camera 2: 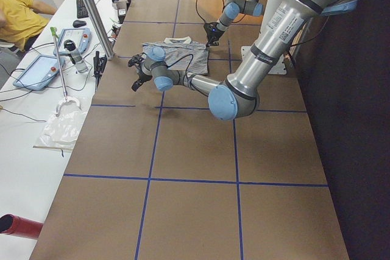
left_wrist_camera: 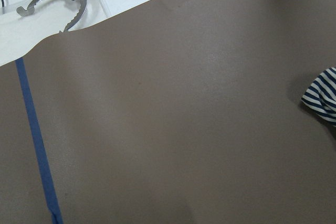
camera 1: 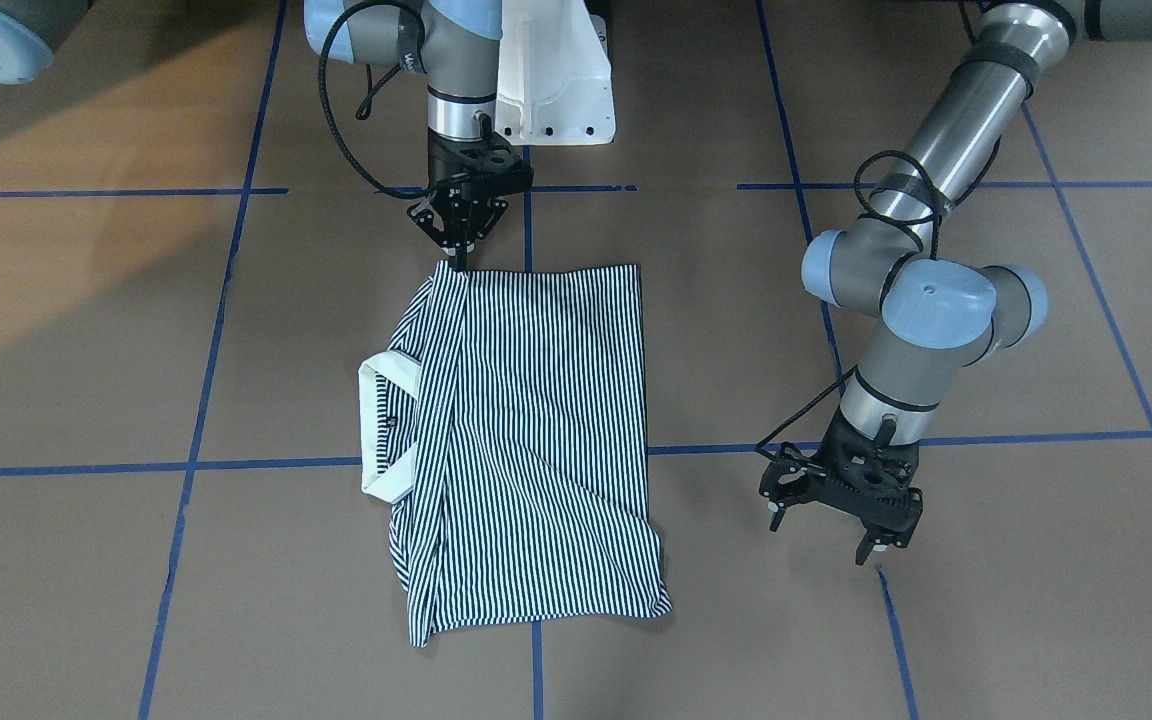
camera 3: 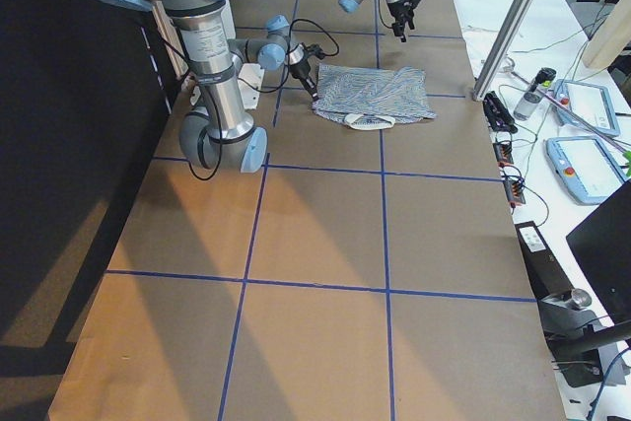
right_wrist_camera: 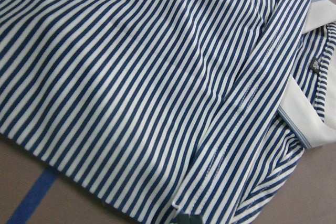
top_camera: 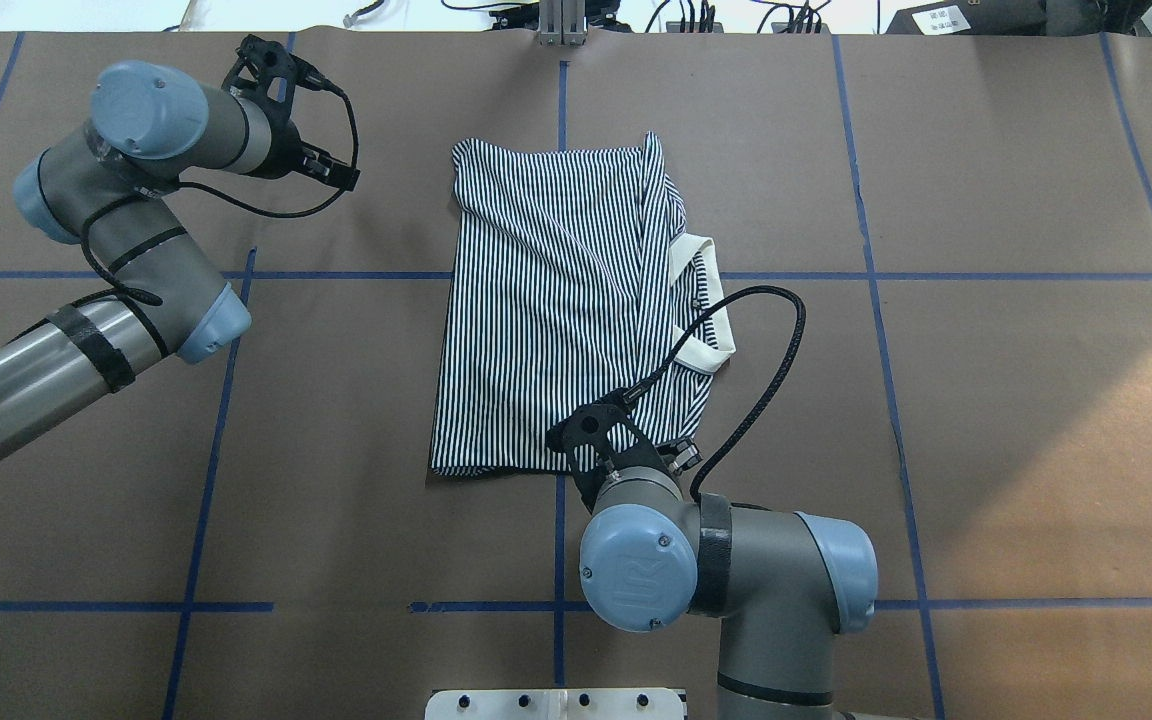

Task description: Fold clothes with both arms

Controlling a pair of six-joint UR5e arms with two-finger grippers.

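A: Judging the polo shirt [camera 1: 536,400]: soft, light and limp, lying folded in the middle of the table [camera 1: 86,350]. I'd pinch its layered corners, not the stiffer collar [camera 1: 376,430].

B: Agreed. My right gripper [camera 1: 458,240] has its fingers together at the robot-side edge; whether cloth's caught, I cannot tell. The left gripper [camera 1: 826,530] hangs spread, off the shirt.

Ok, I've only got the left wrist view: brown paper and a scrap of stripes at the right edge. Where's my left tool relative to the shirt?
Observer: The left tool hangs open, apart from the shirt, off its far left corner.
Operator: And the other arm?
Observer: The right tool is shut at the near edge, apparently pinching it.
Operator: Collar?
Observer: The cream collar sticks out on the robot's right.
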